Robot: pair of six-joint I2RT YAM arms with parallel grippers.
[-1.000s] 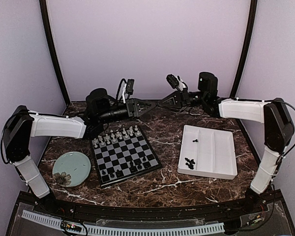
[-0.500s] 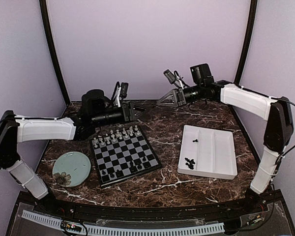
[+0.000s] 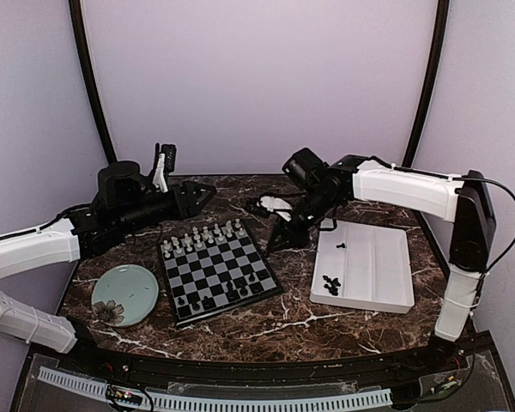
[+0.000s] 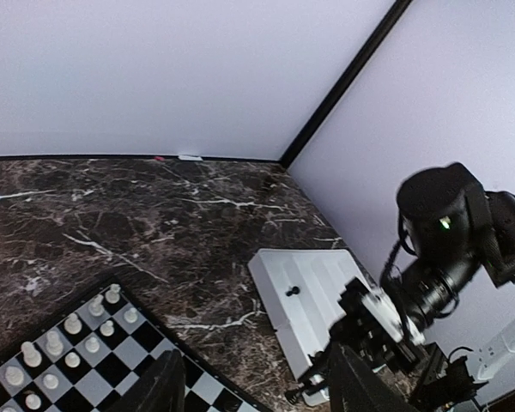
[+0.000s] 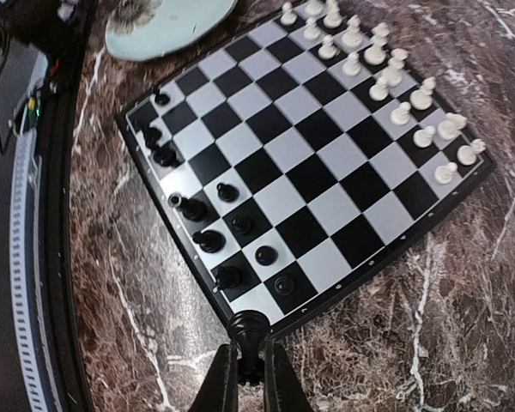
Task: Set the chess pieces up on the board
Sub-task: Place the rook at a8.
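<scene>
A black chess piece (image 5: 247, 327), small, glossy and knob-topped, is pinched in the closed right hand (image 5: 249, 354) just off the checkered board's (image 5: 313, 159) black-side corner. The left hand (image 3: 199, 194) is spread wide and empty beyond the board's far edge.

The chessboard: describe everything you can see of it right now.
The board is a small square, checkered black and light-grey with a black border. It lies flat on the marble table, turned at an angle. White pieces stand in two rows along its far side. Fewer black pieces stand along its near side, with gaps between them.
</scene>
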